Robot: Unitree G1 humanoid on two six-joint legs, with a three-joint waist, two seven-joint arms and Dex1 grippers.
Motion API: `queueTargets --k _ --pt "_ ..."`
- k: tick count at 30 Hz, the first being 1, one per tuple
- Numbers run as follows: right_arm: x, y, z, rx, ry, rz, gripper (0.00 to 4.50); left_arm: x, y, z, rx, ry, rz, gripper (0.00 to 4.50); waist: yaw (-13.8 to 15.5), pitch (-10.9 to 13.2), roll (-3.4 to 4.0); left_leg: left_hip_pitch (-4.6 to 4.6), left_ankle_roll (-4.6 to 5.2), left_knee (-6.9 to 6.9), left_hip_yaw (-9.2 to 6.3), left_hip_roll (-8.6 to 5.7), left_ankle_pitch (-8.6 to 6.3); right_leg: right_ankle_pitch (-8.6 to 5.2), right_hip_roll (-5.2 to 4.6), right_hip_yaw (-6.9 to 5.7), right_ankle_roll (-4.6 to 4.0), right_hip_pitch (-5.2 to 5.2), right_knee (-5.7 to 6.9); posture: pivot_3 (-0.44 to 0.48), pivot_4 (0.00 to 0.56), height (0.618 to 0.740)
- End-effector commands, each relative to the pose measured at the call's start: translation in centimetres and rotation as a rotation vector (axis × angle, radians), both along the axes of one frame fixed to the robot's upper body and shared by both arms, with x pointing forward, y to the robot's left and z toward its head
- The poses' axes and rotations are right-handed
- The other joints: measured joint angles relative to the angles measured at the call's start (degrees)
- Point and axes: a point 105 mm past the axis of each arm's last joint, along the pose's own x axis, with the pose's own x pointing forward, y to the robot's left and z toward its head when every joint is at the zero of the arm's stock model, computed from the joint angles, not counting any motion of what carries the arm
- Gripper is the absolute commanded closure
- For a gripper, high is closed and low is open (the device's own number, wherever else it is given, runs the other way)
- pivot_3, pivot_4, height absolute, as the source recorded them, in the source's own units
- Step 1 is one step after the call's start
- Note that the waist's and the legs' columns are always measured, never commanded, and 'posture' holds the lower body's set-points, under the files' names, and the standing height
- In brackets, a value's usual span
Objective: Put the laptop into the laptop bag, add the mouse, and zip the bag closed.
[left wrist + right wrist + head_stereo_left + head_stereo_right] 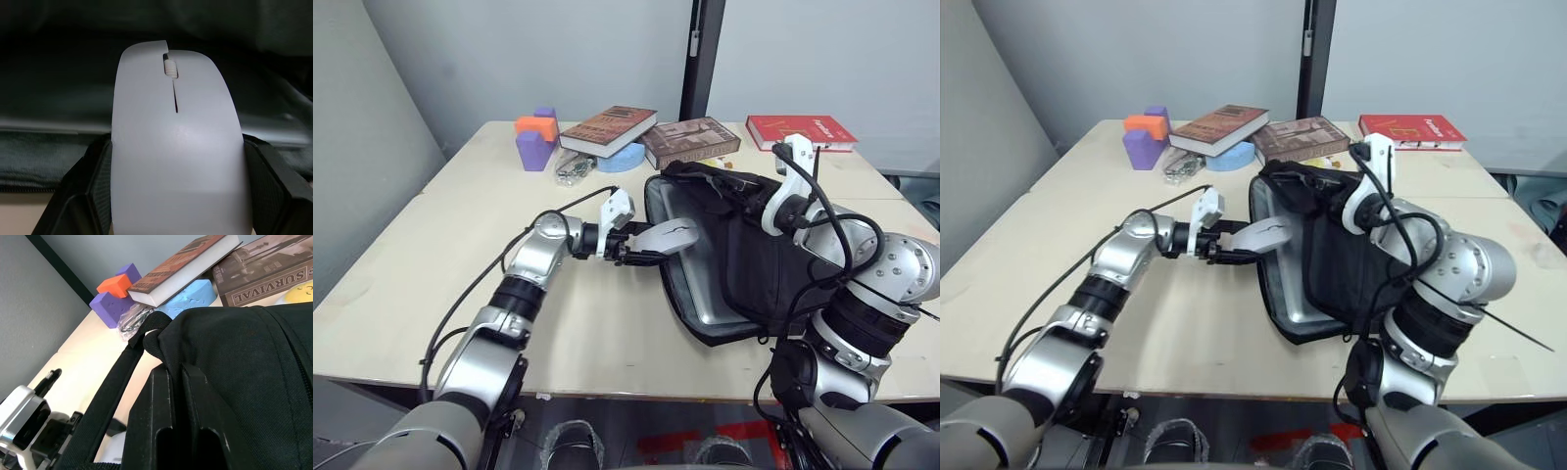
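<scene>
The setting appears to be an office or a plain test room rather than a home. Pale wooden benches (450, 245) butted edge to edge fill most of the frame, backed by bare grey walls (509, 49), with a dark vertical post (697, 59) at upper centre. Along the far edge, across the upper part of the frame, lie hardback books (607, 129), a red book (800, 132), and purple and orange foam blocks (535, 139). Grey flooring with a red marking (744, 441) shows at the lower edge.
</scene>
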Motion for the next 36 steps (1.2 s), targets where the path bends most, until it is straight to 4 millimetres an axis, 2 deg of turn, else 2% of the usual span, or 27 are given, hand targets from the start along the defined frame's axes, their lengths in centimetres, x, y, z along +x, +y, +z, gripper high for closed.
queueTargets --k 1,7,13,20,23,24,27,34,36 --pt "-0.9 1.2 1.6 0.007 -0.071 0.071 4.46 0.8 -1.7 1.3 -0.055 -0.027 0.004 1.65 0.14 0.00 0.00 -0.01 0.01 0.01 0.01 0.00 0.00 0.01 0.00 0.00 0.01 0.00 -0.02 0.000 0.150 0.725" --pt "-1.2 1.5 1.3 0.018 -0.057 0.073 4.46 0.6 -4.0 0.1 -0.035 -0.011 -0.034 1.65 0.11 0.00 0.00 -0.02 0.02 -0.09 0.01 0.00 0.01 0.01 0.00 -0.01 0.01 -0.01 -0.12 0.000 0.150 0.725" --pt "-1.4 1.8 1.2 0.029 -0.049 0.074 4.46 1.5 -5.9 -0.4 -0.063 0.011 0.024 1.65 0.92 0.00 0.00 -0.05 0.03 -0.09 0.01 -0.01 0.01 0.02 0.00 -0.02 0.03 0.00 -0.16 0.000 0.150 0.725" --pt "-1.6 2.0 1.3 0.042 -0.039 0.078 4.46 0.9 -8.0 -0.9 -0.099 0.076 0.008 1.65 1.04 0.00 0.00 -0.06 0.03 -0.11 0.01 -0.01 0.01 0.02 -0.01 -0.02 0.03 0.00 -0.20 0.000 0.150 0.725" --pt "-1.6 2.0 1.1 0.040 -0.032 0.076 4.46 1.0 -8.0 -1.0 -0.120 0.106 0.032 1.65 1.08 0.00 0.00 -0.05 0.02 -0.11 0.01 -0.01 0.01 0.03 -0.01 -0.02 0.05 0.01 -0.19 0.000 0.150 0.725" --pt "-1.6 2.0 1.1 0.038 -0.030 0.075 4.50 1.2 -7.9 -0.9 -0.133 0.111 0.045 0.85 1.11 0.00 0.00 -0.05 0.02 -0.11 0.01 -0.01 0.01 0.04 -0.01 -0.02 0.06 0.01 -0.20 0.000 0.150 0.725" --pt "-1.6 1.9 1.1 0.037 -0.024 0.071 4.50 1.1 -7.6 -0.3 -0.161 0.110 0.023 0.06 1.19 0.00 0.00 -0.06 0.02 -0.11 0.01 -0.02 0.00 0.04 -0.01 -0.02 0.06 0.01 -0.22 0.000 0.150 0.725" --pt "-1.7 1.6 1.0 0.034 -0.014 0.067 4.50 1.0 -5.8 -0.4 -0.101 0.078 0.004 0.06 1.17 0.01 0.01 -0.06 0.01 -0.14 0.00 -0.01 0.00 0.04 -0.02 -0.03 0.07 0.00 -0.25 0.000 0.150 0.725" --pt "-1.6 1.3 1.1 0.033 -0.012 0.064 4.50 0.8 -4.6 -0.2 -0.082 0.057 -0.010 0.06 1.18 0.01 0.01 -0.06 0.01 -0.15 0.01 -0.02 0.00 0.04 -0.02 -0.04 0.07 0.01 -0.25 0.000 0.150 0.725"
